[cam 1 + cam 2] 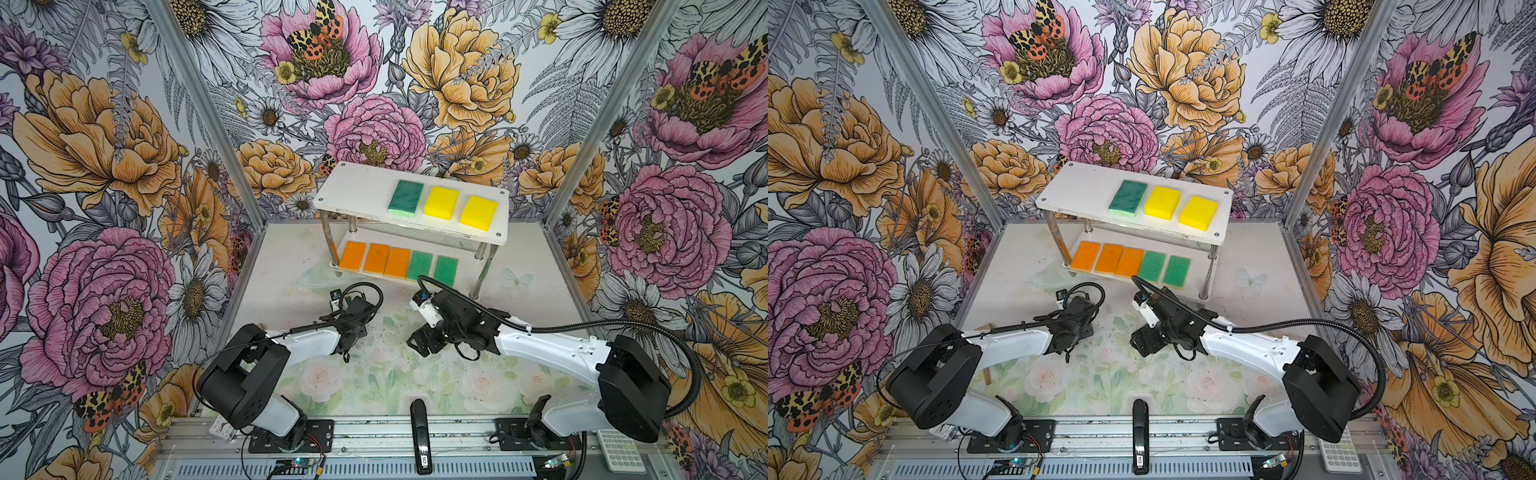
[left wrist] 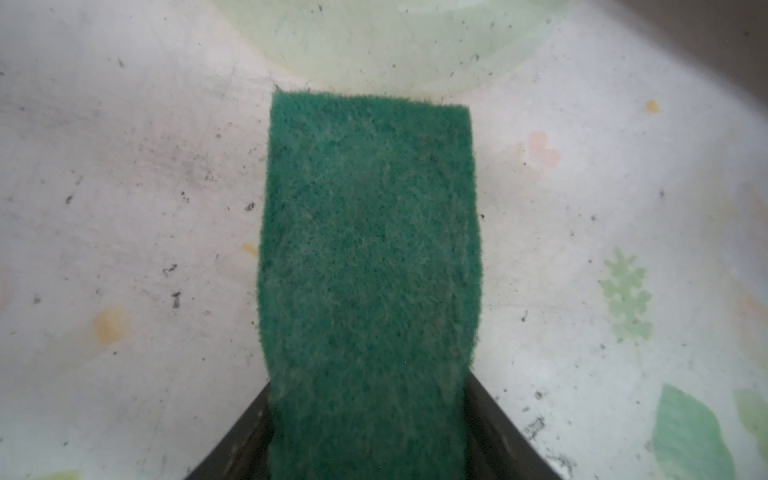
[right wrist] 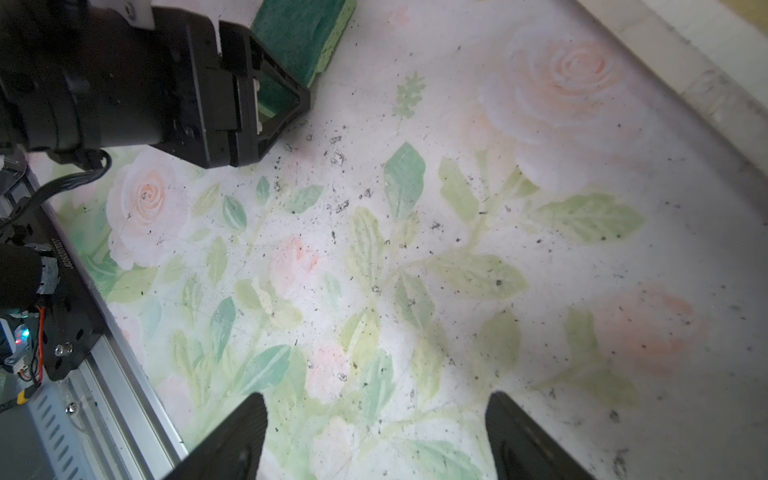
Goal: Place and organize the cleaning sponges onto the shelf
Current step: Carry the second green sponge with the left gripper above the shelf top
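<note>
Left gripper (image 2: 368, 380) is pinching the dark green sponge (image 2: 370, 228) by its two long sides, jaws partway closed on it. The sponge is lying flat on the table (image 2: 124, 208), poking out in front of the gripper. It is looking light, soft and squashy, so a gentle side squeeze should hold. The shelf (image 1: 353, 183) is waiting farther ahead.

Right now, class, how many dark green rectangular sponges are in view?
2. One dark green rectangular sponge lies on the white two-tier shelf's top board; the other sits on the floral table between the left gripper's fingers. The arms could hide more.
</note>
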